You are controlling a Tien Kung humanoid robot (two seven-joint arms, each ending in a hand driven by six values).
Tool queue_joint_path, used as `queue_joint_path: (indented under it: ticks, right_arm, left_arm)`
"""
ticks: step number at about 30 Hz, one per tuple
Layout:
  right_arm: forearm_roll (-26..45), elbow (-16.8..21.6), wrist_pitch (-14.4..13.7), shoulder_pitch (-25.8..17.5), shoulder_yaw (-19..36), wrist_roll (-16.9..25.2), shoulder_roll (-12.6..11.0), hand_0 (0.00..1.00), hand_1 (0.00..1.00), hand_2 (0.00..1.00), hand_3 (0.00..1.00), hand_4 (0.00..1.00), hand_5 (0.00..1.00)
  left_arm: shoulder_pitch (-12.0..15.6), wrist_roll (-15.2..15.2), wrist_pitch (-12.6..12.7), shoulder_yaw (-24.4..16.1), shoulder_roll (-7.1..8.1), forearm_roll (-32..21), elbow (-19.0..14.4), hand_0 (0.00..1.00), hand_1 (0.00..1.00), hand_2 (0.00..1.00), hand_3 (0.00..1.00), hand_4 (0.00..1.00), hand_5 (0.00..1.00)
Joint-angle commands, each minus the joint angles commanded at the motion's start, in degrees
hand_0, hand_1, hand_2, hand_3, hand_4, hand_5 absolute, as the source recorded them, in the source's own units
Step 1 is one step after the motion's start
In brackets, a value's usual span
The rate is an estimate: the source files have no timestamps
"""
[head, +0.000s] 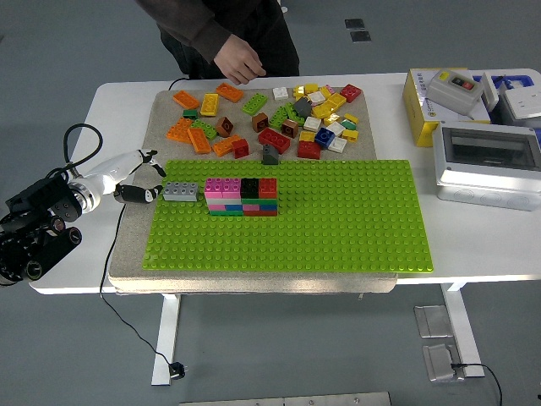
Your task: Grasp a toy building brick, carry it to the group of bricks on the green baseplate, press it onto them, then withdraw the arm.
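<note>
The left hand [135, 178] hovers empty with fingers loosely spread, just beside the grey brick [180, 192].

Seen from high on the robot's side, facing forward and down over the white table [118, 93]. Near table edge low in frame, floor and table legs visible beneath it; far edge and a person's hand [237, 63] at the top. Far enough back to take in the whole green baseplate [338, 228]. Only a single view, so nothing shared with another.
</note>
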Motion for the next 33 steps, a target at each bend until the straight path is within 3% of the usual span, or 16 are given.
queue_joint_path:
  ticks: [4, 5, 10, 11, 19, 33]
  right_arm:
    - [-1.47, 0.00, -0.10, -0.31, 1.50, -0.35, 0.30, 0.735, 0.788, 0.788, 0.676, 0.380, 0.760]
    - [-1.83, 0.00, -0.13, -0.39, 1.89, -0.43, 0.39, 0.735, 0.788, 0.787, 0.675, 0.384, 0.757]
    - [-4.10, 0.00, -0.30, -0.67, 4.12, -0.82, 0.77, 0.735, 0.788, 0.787, 0.675, 0.384, 0.757]
    - [-4.43, 0.00, -0.31, -0.71, 4.46, -0.87, 0.83, 0.735, 0.787, 0.788, 0.675, 0.384, 0.759]
    - [-5.58, 0.00, -0.37, -0.73, 5.43, -1.05, 0.91, 0.735, 0.788, 0.787, 0.679, 0.384, 0.759]
    - [-3.89, 0.00, -0.11, -0.95, 4.17, -0.65, 0.40, 0.735, 0.788, 0.788, 0.679, 0.385, 0.757]
  left_arm:
    - [-0.01, 0.23, -0.08, -0.98, 0.52, 0.65, -0.61, 0.938, 0.950, 0.971, 0.661, 0.599, 0.212]
    - [-0.11, 0.30, -0.13, -1.08, 0.69, 0.88, -0.79, 0.938, 0.950, 0.971, 0.727, 0.604, 0.212]
    - [-0.70, 0.81, -0.56, -1.31, 1.42, 2.08, -2.16, 0.938, 0.950, 0.971, 0.727, 0.604, 0.212]
    - [-0.75, 0.90, -0.65, -1.36, 1.55, 2.36, -2.54, 0.938, 0.951, 0.975, 0.812, 0.610, 0.214]
    - [-1.00, 1.80, -1.54, -1.48, 2.19, 4.22, -5.35, 0.938, 0.950, 0.979, 0.845, 0.630, 0.225]
    - [-0.14, 2.85, -2.81, 0.37, 2.28, 4.61, -7.24, 0.935, 0.953, 0.984, 0.856, 0.682, 0.265]
